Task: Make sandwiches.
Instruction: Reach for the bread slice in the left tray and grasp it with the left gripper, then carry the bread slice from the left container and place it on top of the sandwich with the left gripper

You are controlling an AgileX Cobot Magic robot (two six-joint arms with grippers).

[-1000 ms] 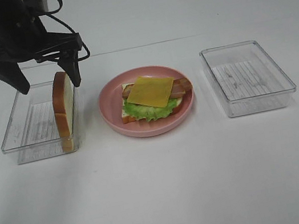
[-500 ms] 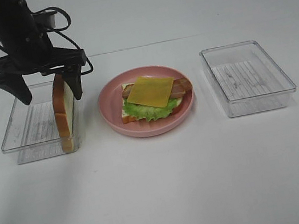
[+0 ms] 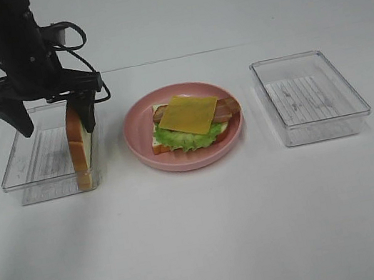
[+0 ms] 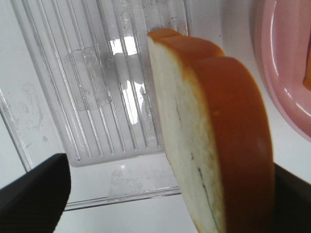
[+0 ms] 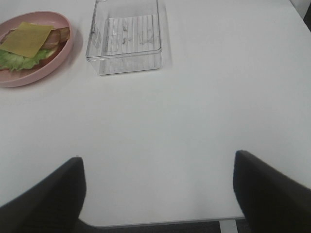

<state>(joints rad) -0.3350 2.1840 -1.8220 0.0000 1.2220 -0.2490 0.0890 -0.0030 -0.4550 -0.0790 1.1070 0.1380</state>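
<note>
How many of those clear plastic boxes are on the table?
2. One tray sits left of the pink plate, with a bread slice standing on edge inside. The other tray sits right of the plate.

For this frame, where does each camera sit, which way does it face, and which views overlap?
Exterior high: mounted high, looking down at the table, both trays, the plate; shows the left gripper.
Left wrist: on the left arm, looking down at the upright bread slice in the left tray; both fingertips show.
Right wrist: low over the table, facing the right tray; finger tips show.
All share the plate.
</note>
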